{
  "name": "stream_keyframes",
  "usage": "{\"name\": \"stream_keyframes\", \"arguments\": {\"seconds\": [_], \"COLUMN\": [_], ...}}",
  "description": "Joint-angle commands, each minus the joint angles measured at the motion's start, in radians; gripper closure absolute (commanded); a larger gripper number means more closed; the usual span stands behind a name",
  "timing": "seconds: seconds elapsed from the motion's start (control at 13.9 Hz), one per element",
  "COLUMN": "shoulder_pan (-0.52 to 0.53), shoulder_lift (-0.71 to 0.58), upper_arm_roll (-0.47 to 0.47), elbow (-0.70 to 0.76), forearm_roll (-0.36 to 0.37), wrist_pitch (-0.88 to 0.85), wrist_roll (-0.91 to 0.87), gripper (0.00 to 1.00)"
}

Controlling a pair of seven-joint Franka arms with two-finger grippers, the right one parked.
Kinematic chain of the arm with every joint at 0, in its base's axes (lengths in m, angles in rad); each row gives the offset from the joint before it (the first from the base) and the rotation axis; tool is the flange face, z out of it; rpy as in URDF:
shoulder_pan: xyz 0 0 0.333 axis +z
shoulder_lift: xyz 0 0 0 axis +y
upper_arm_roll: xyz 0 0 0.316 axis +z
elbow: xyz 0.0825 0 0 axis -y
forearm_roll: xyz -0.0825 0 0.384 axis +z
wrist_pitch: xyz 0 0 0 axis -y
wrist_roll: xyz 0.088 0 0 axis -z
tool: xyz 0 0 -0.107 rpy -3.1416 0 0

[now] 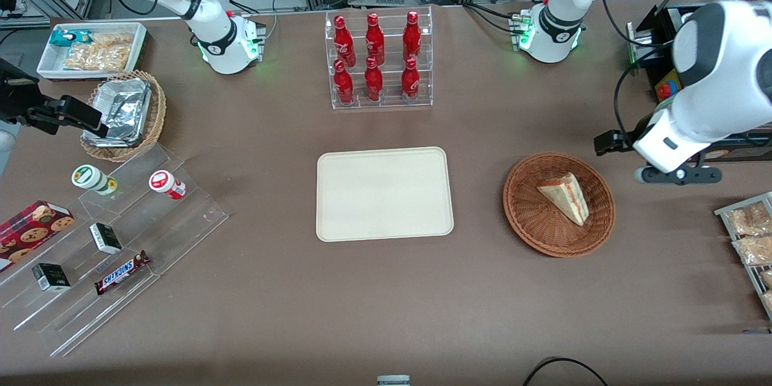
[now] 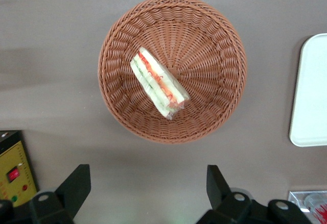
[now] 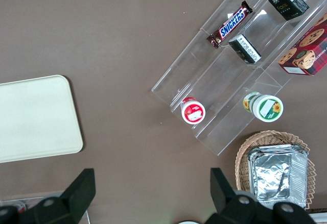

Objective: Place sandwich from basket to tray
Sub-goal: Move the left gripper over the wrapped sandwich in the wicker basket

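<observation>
From the front, my pincer (image 1: 615, 142) is mostly masked by my own white forearm; only a dark end pokes out, above the tabletop (image 1: 386, 313) just beside the basket (image 1: 520, 211), on the side farther from the front camera. My wrist view cuts off the finger bases, yet the two dark fingertips (image 2: 76, 183) stand wide apart with nothing between them, so I am released and empty. Only one end of the tray (image 2: 309, 91) shows there.

The sandwich (image 1: 566, 195) lies in the basket (image 2: 214, 35), near its middle, a pale triangular wedge on its side. Its long axis runs diagonally, the narrow tip aimed toward the front camera. The cut edge (image 2: 161, 83) faces up at my wrist camera, showing red and light green layers between pale bread. The cream tray (image 1: 384, 193) sits bare, well apart toward the parked arm's end.
</observation>
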Motion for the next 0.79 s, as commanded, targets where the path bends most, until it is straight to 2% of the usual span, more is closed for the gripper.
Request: {"name": "stream_keyframes", "arguments": {"seconds": [0.0, 0.36, 0.5, 0.72], "shoulder_pan": [-0.016, -0.019, -0.019, -0.019], "shoulder_lift": [-0.023, -0.023, -0.022, -0.003], "upper_arm_roll": [0.002, 0.002, 0.002, 0.001], "elbow": [-0.111, -0.301, -0.362, -0.372], "forearm_roll": [0.009, 0.007, 0.007, 0.007], "wrist_pitch": [0.117, 0.376, 0.485, 0.507], "wrist_roll": [-0.010, -0.036, -0.154, -0.357], "gripper": [0.00, 0.00, 0.00, 0.00]}}
